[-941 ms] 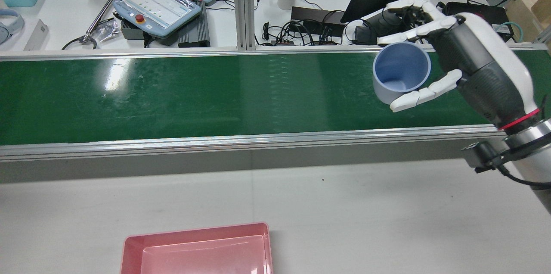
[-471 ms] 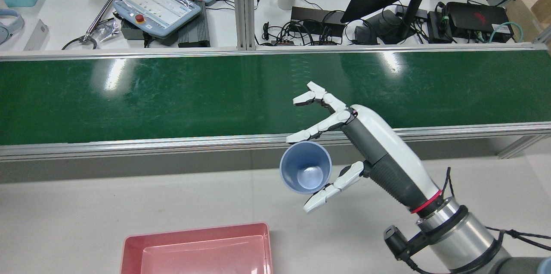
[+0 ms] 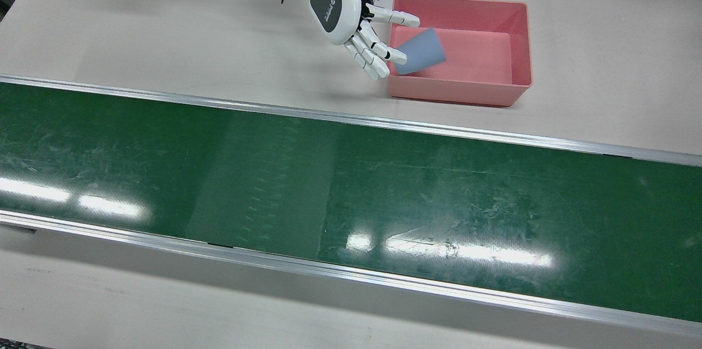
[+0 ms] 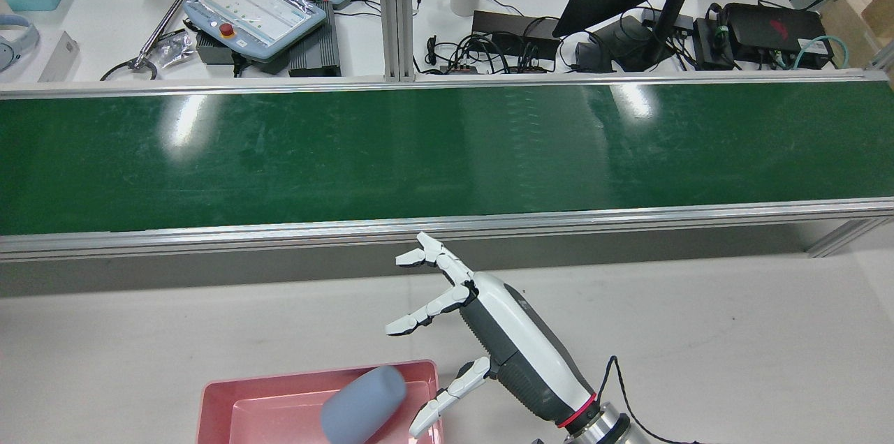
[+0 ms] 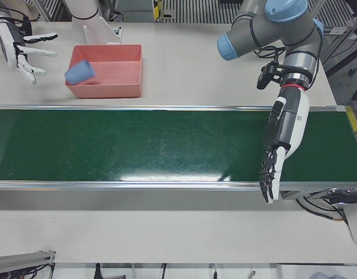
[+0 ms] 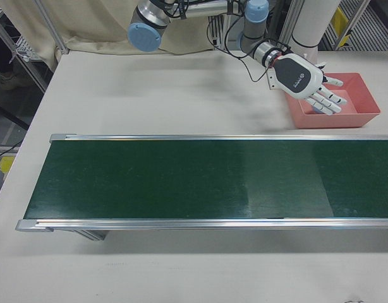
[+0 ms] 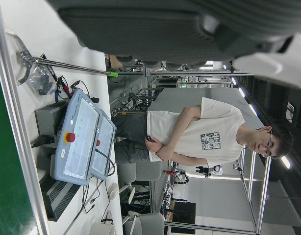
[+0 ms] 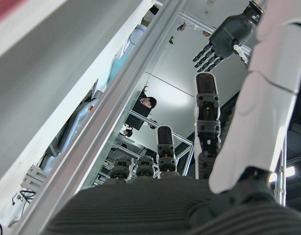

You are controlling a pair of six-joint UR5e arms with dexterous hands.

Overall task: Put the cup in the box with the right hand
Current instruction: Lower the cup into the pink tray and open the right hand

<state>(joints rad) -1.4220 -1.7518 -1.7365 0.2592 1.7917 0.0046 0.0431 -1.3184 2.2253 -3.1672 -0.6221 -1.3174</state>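
Cup [image 4: 363, 405] beside spread hand [image 4: 482, 332] (apart)

The cup [image 3: 420, 51] is a plain pale blue, with no pattern. The box [image 3: 519, 44] is a solid salmon pink, inside and out. The right hand [image 3: 351, 14] has a white shell over dark grey, with white fingers [image 3: 378, 52] and a thin red ring at the wrist. The left hand [image 5: 280, 154] is white and dark grey too. The conveyor belt [image 3: 329, 184] is glossy dark green, framed in silver rails. The desk [image 3: 137, 25] is off-white.
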